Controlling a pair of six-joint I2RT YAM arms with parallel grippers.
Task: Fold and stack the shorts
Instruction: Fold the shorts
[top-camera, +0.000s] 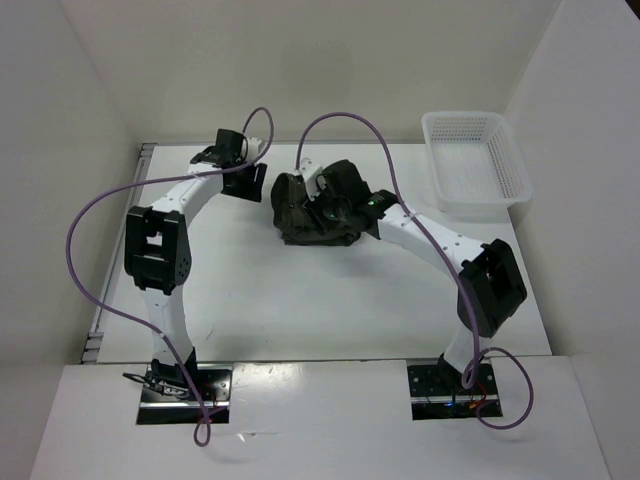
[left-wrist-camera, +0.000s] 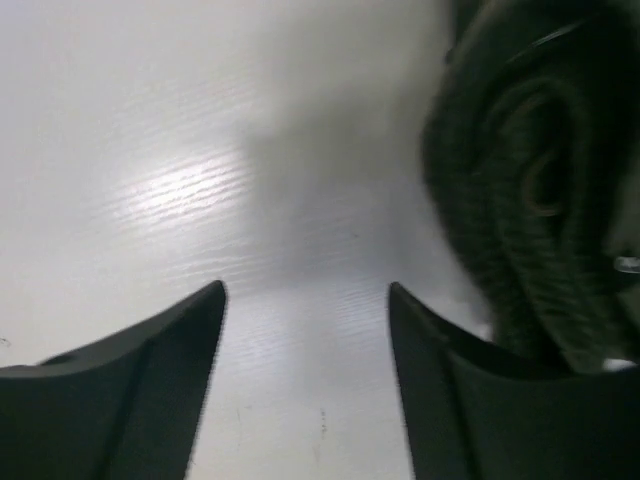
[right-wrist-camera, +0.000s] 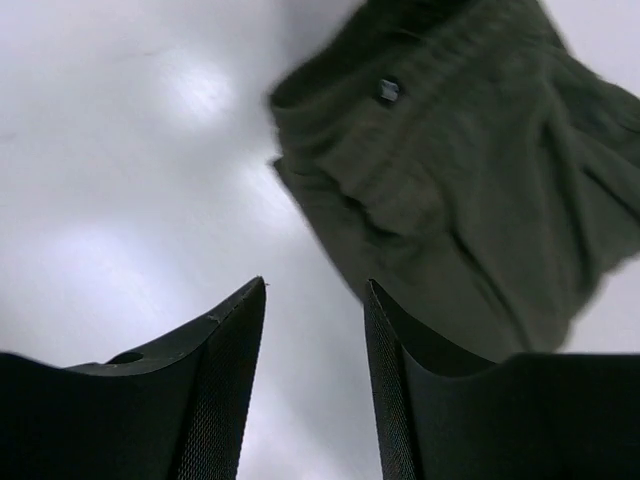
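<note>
Top external view. The shorts (top-camera: 318, 210) lie in a crumpled dark olive heap on the table (top-camera: 300, 300), toward the far side and between my two arms. My left fingers (top-camera: 243, 182) sit just left of the heap, apart from it. My right fingers (top-camera: 328, 198) are over the heap; from this angle I cannot tell whether they touch the cloth. A white mesh basket (top-camera: 520, 172) stands at the far right corner, well apart from the shorts.

Left wrist view. My left fingers (left-wrist-camera: 150, 380) are spread, with bare table (left-wrist-camera: 150, 150) showing in the gap and nothing held. The shorts (left-wrist-camera: 530, 200) fill the right side as a rolled, ribbed fold, close against the right-hand finger; the picture is blurred and contact cannot be confirmed.

Right wrist view. My right fingers (right-wrist-camera: 200, 390) are likewise parted and hold nothing; only table (right-wrist-camera: 100, 150) shows between them. The shorts (right-wrist-camera: 470, 190) lie ahead and to the right, bunched, with a small metal snap (right-wrist-camera: 388, 90) visible on the ribbed band. The cloth's near edge passes behind the right-hand finger.
</note>
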